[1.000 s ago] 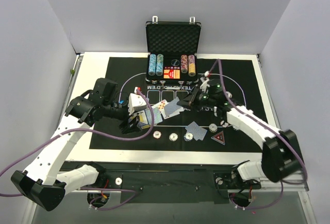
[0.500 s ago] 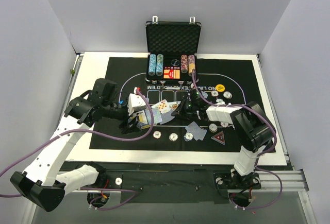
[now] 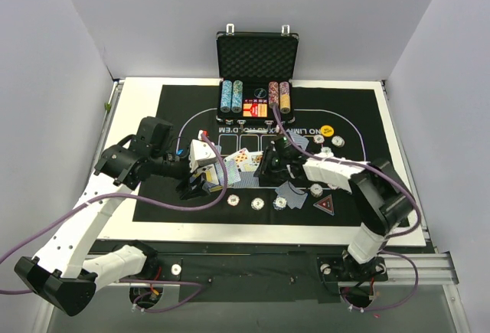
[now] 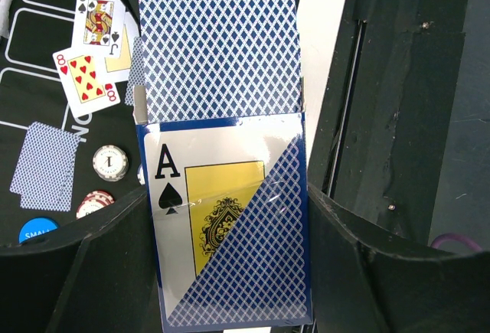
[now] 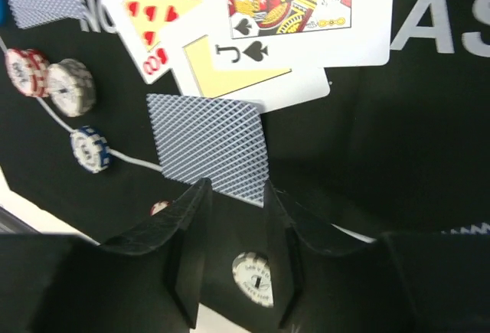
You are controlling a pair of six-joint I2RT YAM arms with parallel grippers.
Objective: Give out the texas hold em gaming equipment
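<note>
My left gripper point(image 3: 197, 184) point(image 4: 228, 226) is shut on the deck point(image 4: 230, 218), an ace-of-spades box with blue-backed cards point(image 4: 217, 50) sticking out of its top. My right gripper point(image 3: 266, 168) point(image 5: 233, 191) hangs low over the mat with its jaws a little apart and nothing between them. A face-down card point(image 5: 208, 145) lies flat just beyond its fingertips. Face-up cards lie past that, a jack of spades point(image 5: 306, 11) and an eight of hearts point(image 5: 157, 11). Striped chips point(image 3: 259, 203) sit in a row near the mat's front, beside another face-down card point(image 3: 289, 191) and the black-red triangular marker point(image 3: 325, 204).
The open black case point(image 3: 256, 80) with chip columns stands at the back edge of the black mat point(image 3: 360, 111). A yellow disc point(image 3: 327, 129) and a few chips point(image 3: 337, 142) lie at the right; a blue disc point(image 4: 37, 230) lies left of the deck. One chip point(image 5: 255, 279) shows under my right gripper.
My right arm came down to the middle of the mat. Its jaws parted and the face-down card now lies on the mat. The left arm held still.
</note>
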